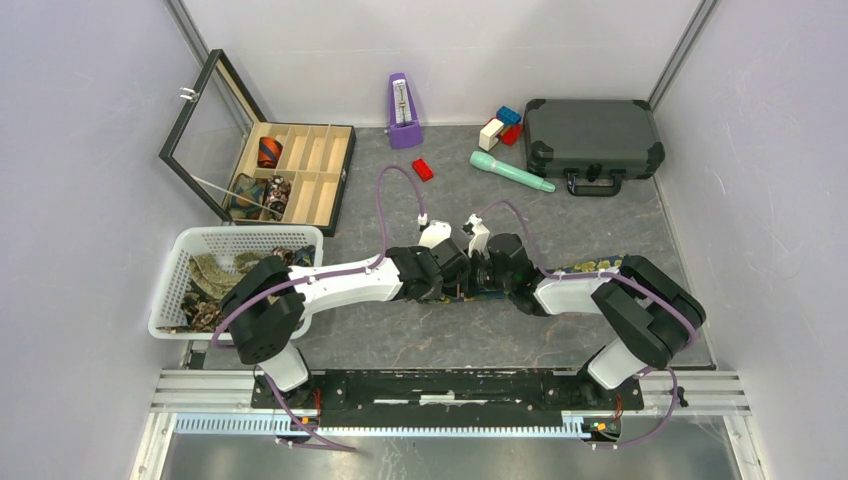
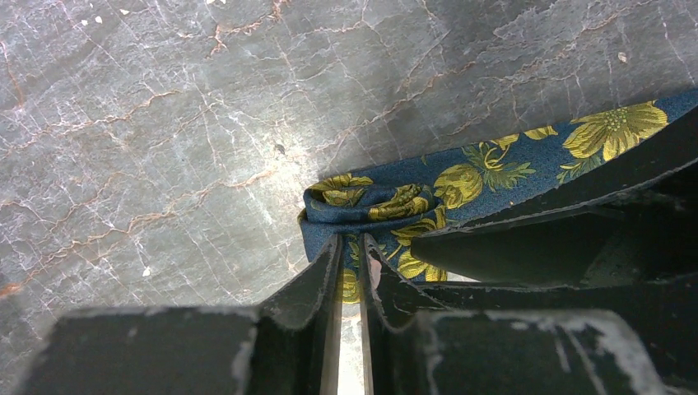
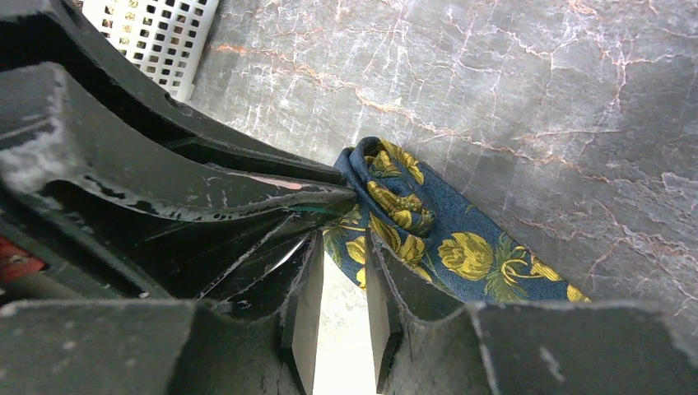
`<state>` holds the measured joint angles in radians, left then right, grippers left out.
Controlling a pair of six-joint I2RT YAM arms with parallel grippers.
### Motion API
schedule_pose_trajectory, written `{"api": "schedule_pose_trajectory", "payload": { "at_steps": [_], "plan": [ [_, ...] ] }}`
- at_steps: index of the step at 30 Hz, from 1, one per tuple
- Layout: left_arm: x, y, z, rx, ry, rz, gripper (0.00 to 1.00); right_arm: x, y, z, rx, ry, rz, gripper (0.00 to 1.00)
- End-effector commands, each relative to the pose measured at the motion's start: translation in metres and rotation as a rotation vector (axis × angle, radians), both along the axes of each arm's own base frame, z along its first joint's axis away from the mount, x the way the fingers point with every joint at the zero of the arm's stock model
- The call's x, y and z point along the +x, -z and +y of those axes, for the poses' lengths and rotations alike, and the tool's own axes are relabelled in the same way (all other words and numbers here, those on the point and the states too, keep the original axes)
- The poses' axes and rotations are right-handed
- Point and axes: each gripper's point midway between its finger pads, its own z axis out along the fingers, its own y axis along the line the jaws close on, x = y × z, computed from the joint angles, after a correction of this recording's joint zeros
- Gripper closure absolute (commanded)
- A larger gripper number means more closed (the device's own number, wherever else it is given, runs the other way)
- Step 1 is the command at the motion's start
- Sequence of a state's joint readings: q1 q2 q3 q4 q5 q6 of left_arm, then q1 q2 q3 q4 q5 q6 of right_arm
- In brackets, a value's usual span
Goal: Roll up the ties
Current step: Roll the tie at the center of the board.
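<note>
1. Navy tie: lies mid-table, nearer the near edge. The loose strip runs toward the right edge, and its end is folded into a small coil.
2. Left gripper: jaws narrow, clamped on the coiled end.
3. Right gripper: jaws narrow, tie fabric between the tips; clamping cannot be confirmed.
4. Other ties: loose in the white basket at the left edge.

The left arm and right arm pair white link shells with bulky black joints, lilac cables looping alongside; the left tool and right tool are matte black (edges scuffed pale grey).
</note>
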<state>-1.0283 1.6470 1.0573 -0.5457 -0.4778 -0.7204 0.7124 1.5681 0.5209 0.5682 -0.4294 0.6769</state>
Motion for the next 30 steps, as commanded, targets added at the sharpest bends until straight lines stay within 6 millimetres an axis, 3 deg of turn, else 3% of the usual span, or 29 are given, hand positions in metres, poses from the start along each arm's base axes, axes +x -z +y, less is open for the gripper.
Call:
{"api": "schedule_pose_trajectory", "payload": {
  "at_steps": [1,8,14,21,25,30],
  "plan": [
    [0.004,-0.004,-0.007,-0.040,-0.030,-0.027,0.82,0.004,-0.003,0.004,0.017,-0.008,-0.028,0.69],
    [0.004,-0.007,-0.007,-0.051,-0.029,-0.032,0.81,0.006,0.004,0.001,-0.013,-0.001,-0.031,0.70],
    [0.004,-0.010,-0.007,-0.056,-0.027,-0.036,0.74,0.008,0.006,0.001,-0.024,0.000,-0.033,0.70],
    [0.005,-0.021,-0.003,-0.076,-0.036,-0.064,0.47,0.010,0.009,-0.001,-0.045,0.007,-0.039,0.71],
    [0.005,-0.029,0.004,-0.083,-0.052,-0.090,0.24,0.012,0.008,-0.001,-0.051,0.009,-0.042,0.71],
    [0.003,-0.036,0.011,-0.120,-0.057,-0.115,0.13,0.014,0.009,-0.001,-0.060,0.012,-0.044,0.71]
  ]
}}
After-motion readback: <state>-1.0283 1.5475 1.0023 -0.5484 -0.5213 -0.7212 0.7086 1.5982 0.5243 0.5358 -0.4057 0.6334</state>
